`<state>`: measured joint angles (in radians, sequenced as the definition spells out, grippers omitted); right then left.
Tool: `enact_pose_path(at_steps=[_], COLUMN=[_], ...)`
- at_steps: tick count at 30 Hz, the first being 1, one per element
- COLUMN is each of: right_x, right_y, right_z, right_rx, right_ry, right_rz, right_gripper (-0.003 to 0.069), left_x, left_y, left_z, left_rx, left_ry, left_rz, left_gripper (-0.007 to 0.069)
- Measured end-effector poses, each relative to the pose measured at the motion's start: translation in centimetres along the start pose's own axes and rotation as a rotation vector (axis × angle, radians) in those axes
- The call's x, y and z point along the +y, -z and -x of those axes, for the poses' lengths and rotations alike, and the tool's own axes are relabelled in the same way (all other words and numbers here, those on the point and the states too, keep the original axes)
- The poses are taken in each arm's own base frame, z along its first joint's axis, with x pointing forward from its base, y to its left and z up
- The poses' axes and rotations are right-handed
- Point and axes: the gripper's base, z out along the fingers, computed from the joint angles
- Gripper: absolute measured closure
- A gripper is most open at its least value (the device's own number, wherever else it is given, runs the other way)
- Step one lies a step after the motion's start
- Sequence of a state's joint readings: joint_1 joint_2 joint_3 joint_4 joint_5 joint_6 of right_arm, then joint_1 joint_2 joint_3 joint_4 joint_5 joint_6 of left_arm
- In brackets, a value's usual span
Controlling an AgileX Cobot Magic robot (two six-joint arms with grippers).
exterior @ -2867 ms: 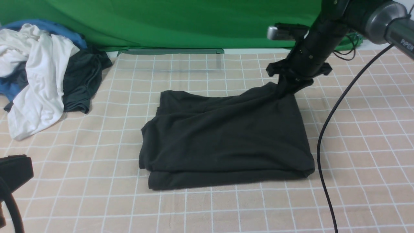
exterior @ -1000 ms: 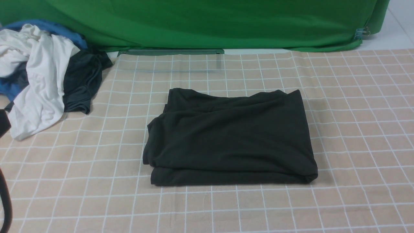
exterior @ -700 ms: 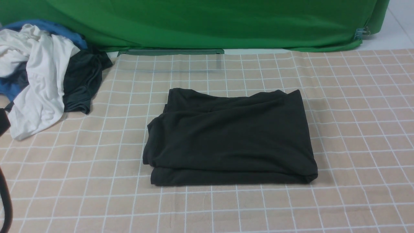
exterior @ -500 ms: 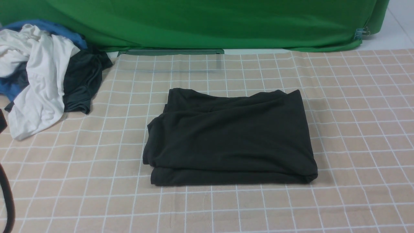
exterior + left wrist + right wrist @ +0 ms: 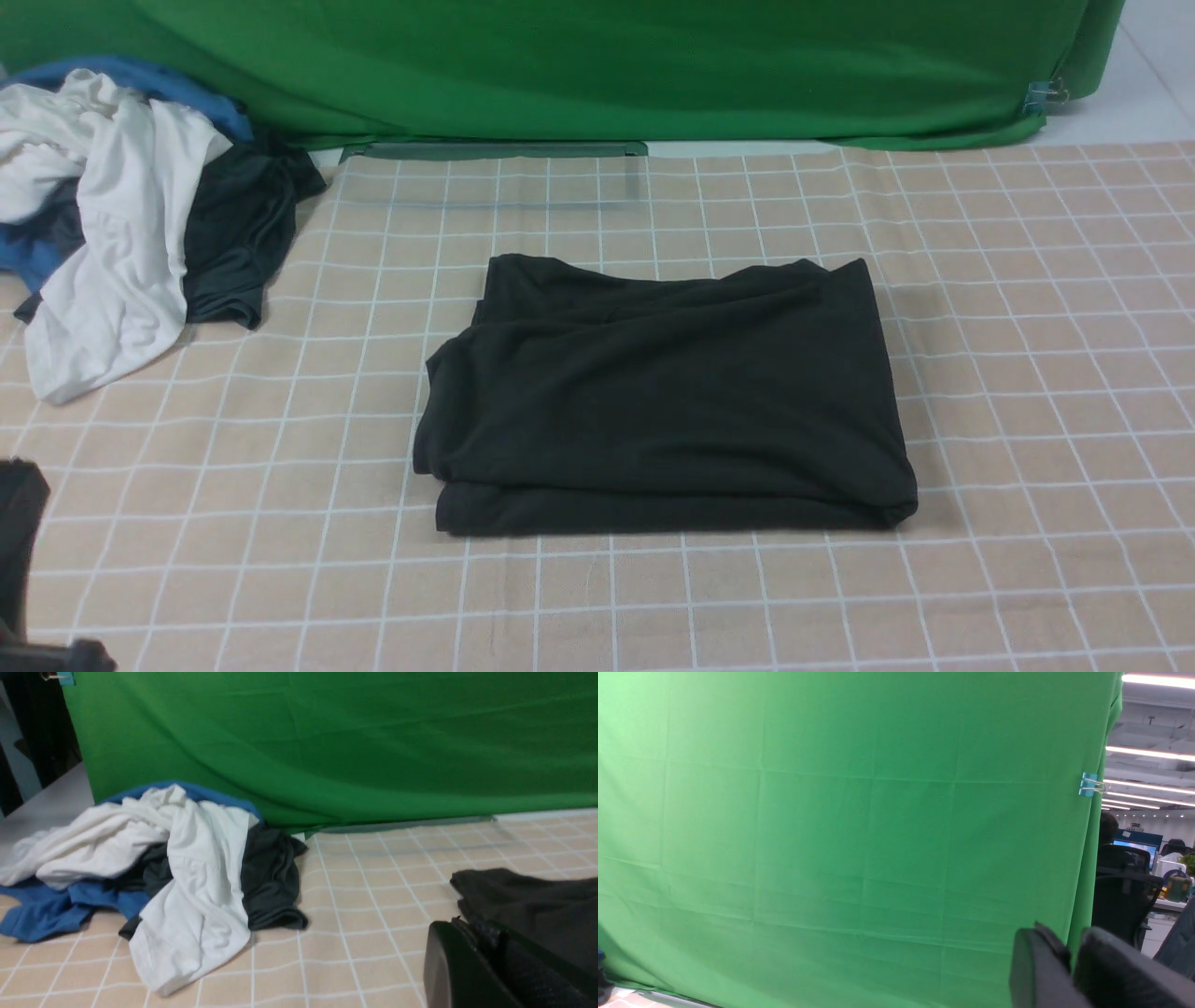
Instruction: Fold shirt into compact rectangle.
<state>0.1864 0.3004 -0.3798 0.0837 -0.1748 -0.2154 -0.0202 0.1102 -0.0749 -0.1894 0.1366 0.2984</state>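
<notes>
The peach checked tablecloth [image 5: 1027, 373] gives a flat bed, so the black long-sleeved shirt [image 5: 663, 401] lies at its middle as a stacked rectangle, which I judge finished. The heap of white, blue and grey clothes [image 5: 121, 224] sits well apart at far left. The left gripper [image 5: 486, 961] is clenched on nothing; the right gripper [image 5: 1071, 961] shows a slim gap, empty
</notes>
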Motion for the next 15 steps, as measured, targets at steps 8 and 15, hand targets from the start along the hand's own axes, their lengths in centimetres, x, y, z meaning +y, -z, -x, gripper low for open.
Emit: enact_pose_path(at_steps=[8, 15], right_x=[0.0, 0.0], right_y=[0.0, 0.0], right_z=[0.0, 0.0], right_rx=[0.001, 0.001], right_ry=[0.0, 0.0], right_rz=[0.0, 0.0], right_gripper=[0.0475, 0.046], left_x=[-0.4, -0.4], left_y=[0.5, 0.5], left_z=[-3.0, -3.0], left_rx=[0.068, 0.069], left_ry=[-0.008, -0.004], left_rz=[-0.015, -0.015], left_gripper=[0.0605, 0.0605])
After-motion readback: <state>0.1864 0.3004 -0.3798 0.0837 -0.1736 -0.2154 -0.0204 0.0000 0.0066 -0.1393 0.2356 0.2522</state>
